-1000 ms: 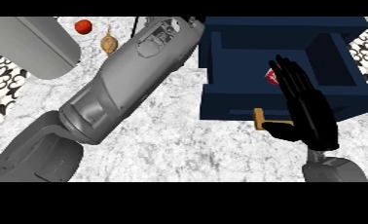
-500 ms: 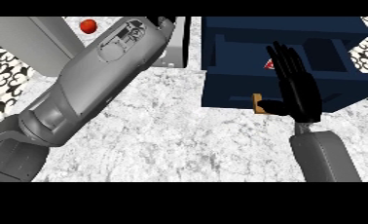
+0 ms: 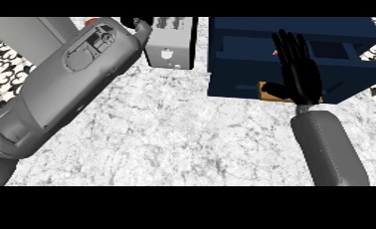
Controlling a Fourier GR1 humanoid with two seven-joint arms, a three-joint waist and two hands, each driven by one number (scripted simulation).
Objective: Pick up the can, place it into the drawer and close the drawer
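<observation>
The dark blue drawer (image 3: 238, 56) stands open at the upper right. Only a sliver of the red can (image 3: 275, 53) shows inside it, just left of my right hand. My right hand (image 3: 300, 73) is open, fingers straight and pointing away, lying over the drawer's front wall above its wooden handle (image 3: 267, 90). My left forearm (image 3: 73, 83) crosses the left side of the view. My left hand (image 3: 137, 22) shows only as a black bit at the top edge, near a grey box.
A grey box-shaped appliance (image 3: 172, 43) stands between my left arm and the drawer. A small red thing (image 3: 91, 21) peeks out at the top left. A black-and-white patterned object (image 3: 10, 68) lies at the left edge. Marbled counter (image 3: 191, 133) fills the foreground.
My right hand has slid forward against the drawer's front, and the front has moved away from me. Less of the can shows. The left forearm has swung further left.
</observation>
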